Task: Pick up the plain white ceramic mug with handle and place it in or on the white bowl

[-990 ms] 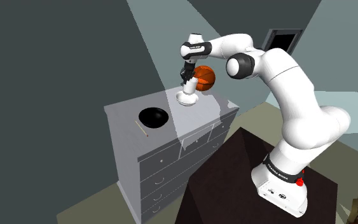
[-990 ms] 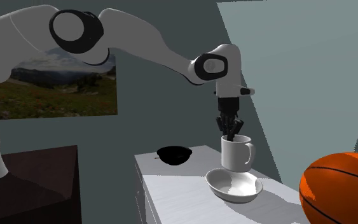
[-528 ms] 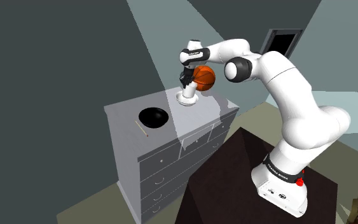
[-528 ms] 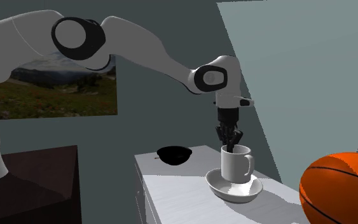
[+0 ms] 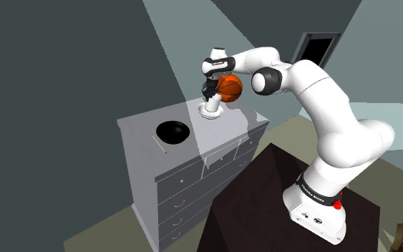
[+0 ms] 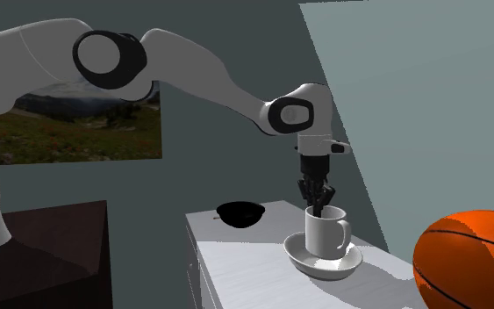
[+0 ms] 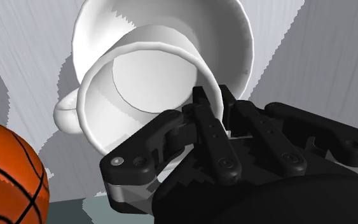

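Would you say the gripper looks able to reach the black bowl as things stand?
Probably yes, once freed: the gripper is shut on the white mug sitting in the white bowl, and only bare dresser top lies between it and the black bowl.

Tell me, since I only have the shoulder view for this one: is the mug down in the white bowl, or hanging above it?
Observer: It is down. In the second exterior view the mug stands upright, its base below the rim of the white bowl.
Operator: Is the hand gripping it?
Observer: Yes. In the wrist view the hand clasps the mug's rim, one finger inside the mug and one outside.
Operator: Which way does the handle point?
Observer: The handle points toward the basketball, to the second exterior view's right.
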